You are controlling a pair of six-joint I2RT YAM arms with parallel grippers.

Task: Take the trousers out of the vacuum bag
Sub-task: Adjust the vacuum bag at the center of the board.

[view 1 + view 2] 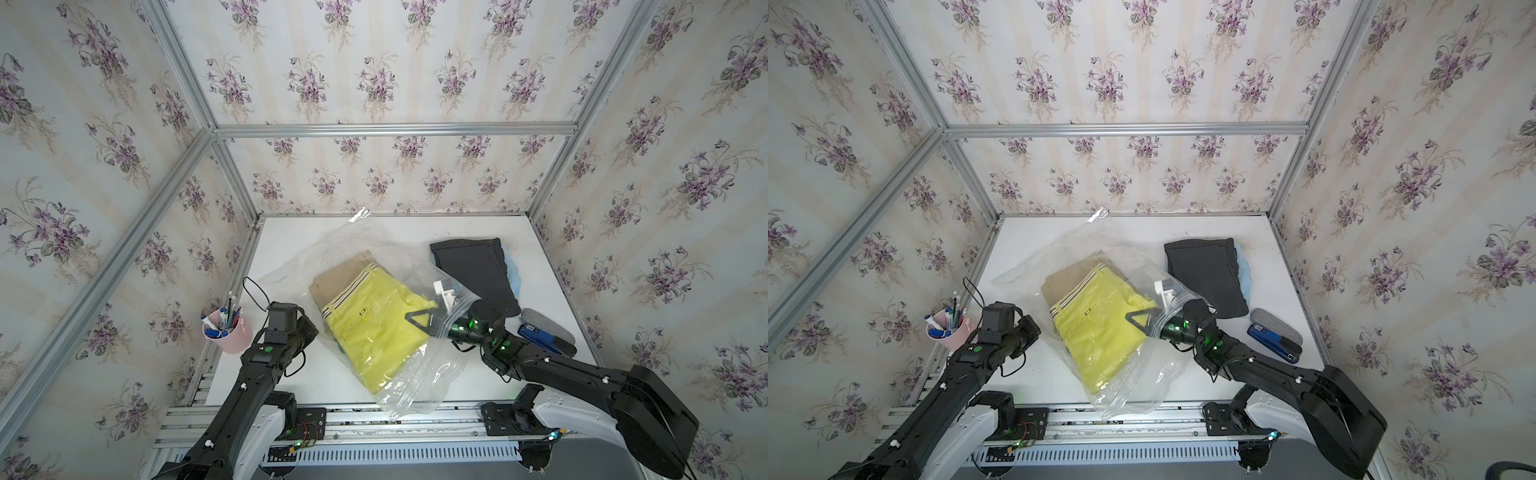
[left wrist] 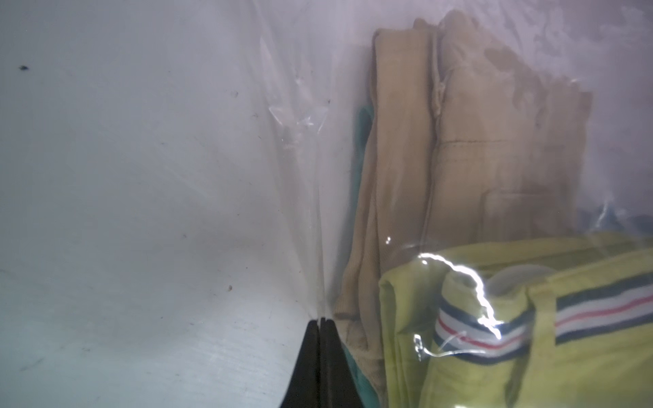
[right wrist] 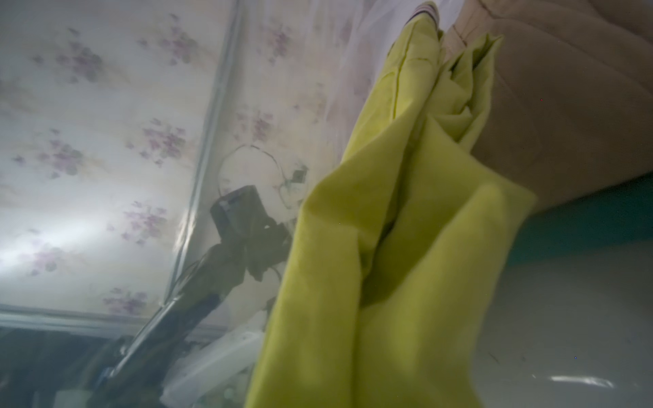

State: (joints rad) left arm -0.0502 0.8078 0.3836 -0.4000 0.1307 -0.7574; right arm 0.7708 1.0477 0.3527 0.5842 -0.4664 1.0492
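1. The vacuum bag (image 1: 419,376) lies slantwise across the middle of the white surface (image 1: 298,378). Its mouth and small white slider (image 1: 444,291) are turned towards the right arm (image 1: 561,368).
2. Inside the bag the yellow-green trousers (image 1: 374,336) lie on top. The tan trousers (image 1: 336,276) stick out from under them at the far side. The left wrist view shows a sliver of teal trousers (image 2: 362,123) beneath the tan pair.
3. The right jaws are inside the bag's mouth, over the right-hand corner of the yellow-green trousers. They are closed, with that yellow-green cloth bunched up in their grip.
4. The left jaws, at the end of the left arm (image 1: 257,374), sit at the bag's left edge. They are pressed fully together on a pinch of the clear plastic. The striped waistband lies just beside them, behind the plastic.
5. The black trousers (image 1: 478,274) lie outside the bag at the far right, on top of the light blue trousers (image 1: 514,276).
6. A pink cup (image 1: 232,338) of pens stands by the left arm. A blue stapler (image 1: 540,337) and a grey case (image 1: 546,322) lie at the right.
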